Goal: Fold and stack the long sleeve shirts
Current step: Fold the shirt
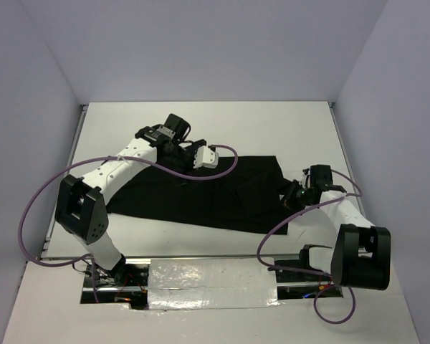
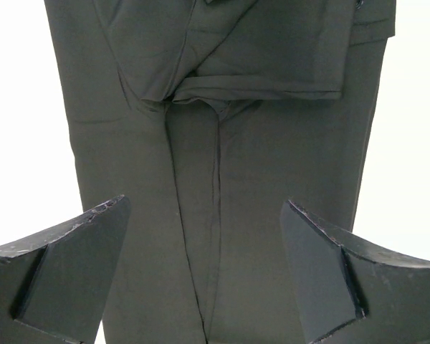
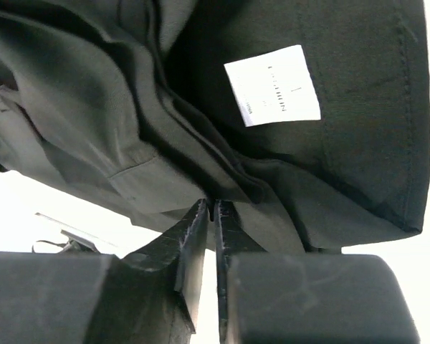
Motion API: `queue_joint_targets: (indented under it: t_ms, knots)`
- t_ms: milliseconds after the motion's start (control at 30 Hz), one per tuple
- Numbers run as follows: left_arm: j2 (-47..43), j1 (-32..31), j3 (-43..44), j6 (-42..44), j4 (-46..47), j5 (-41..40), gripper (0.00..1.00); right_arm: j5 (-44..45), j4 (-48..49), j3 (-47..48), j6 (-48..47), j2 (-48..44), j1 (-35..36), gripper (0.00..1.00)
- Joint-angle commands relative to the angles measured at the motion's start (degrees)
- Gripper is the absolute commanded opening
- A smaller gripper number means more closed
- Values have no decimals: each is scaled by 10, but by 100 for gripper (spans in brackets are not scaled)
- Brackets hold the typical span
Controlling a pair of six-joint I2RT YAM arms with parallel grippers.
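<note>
A black long sleeve shirt (image 1: pixel 215 192) lies spread across the middle of the white table (image 1: pixel 272 129), one layer folded over another in the left wrist view (image 2: pixel 258 64). My left gripper (image 1: pixel 188 152) hovers over its middle, jaws wide open with only flat cloth below (image 2: pixel 204 204). My right gripper (image 1: pixel 294 192) sits at the shirt's right edge. Its jaws are pressed nearly together (image 3: pixel 213 203) on a bunched fold of the black fabric (image 3: pixel 93 107). A small white tag (image 3: pixel 272 84) shows just beyond the pinched fold.
A crinkled silver strip (image 1: pixel 211 283) covers the near table edge between the arm bases. Purple cables (image 1: pixel 36 215) loop beside both arms. Grey walls close in the table at the back and both sides.
</note>
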Motion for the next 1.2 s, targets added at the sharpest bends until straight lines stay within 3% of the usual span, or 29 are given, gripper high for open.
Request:
queue_joint_targets:
  t_ms: [0, 133, 300, 400, 633, 867, 1167]
  knots:
    - [3, -5, 22, 9, -14, 5, 99, -16, 10, 11, -6, -22, 4, 13]
    - [3, -10, 29, 10, -22, 9, 99, -29, 5, 11, -6, -29, 4, 0]
    - [-5, -31, 52, 5, -19, 19, 99, -60, 3, 24, -6, -56, 5, 0]
    - [13, -68, 66, -41, 0, 10, 98, -82, 13, 33, -1, -63, 5, 0]
    - [77, -169, 54, -136, 134, -31, 99, -129, 78, 56, 47, -42, 8, 0]
    - [125, -201, 59, -259, 239, -67, 99, -133, 124, 71, 111, -37, 27, 0]
    - [140, -226, 43, -312, 262, -107, 99, -116, 197, 63, 203, -37, 33, 0]
